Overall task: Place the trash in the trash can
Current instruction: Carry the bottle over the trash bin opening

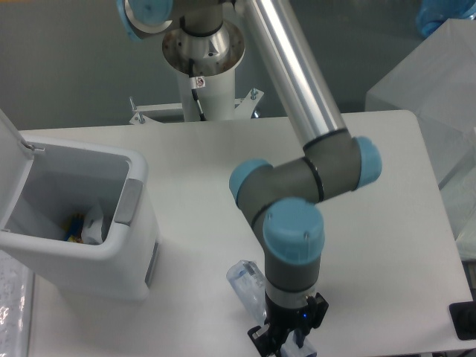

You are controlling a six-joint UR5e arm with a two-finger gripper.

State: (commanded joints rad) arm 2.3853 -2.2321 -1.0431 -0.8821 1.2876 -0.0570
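The clear crushed bottle (247, 285) is held slanted above the table's front edge, its middle hidden under my gripper. My gripper (288, 343) points down at the bottom of the view, mostly in view below the blue wrist joint, and appears shut on the bottle's middle. The white trash can (137, 245) stands at the left with its lid (10, 172) swung open. Inside it lies a crumpled white wad (94, 223) beside a small yellow and blue scrap (73, 225). The can is about a bottle's length left of the bottle.
The robot's base post (204, 89) rises at the table's back edge. A frosted translucent box (435, 89) stands off the right side. A black object (463, 320) sits at the front right corner. Clear plastic (11, 309) lies left of the can.
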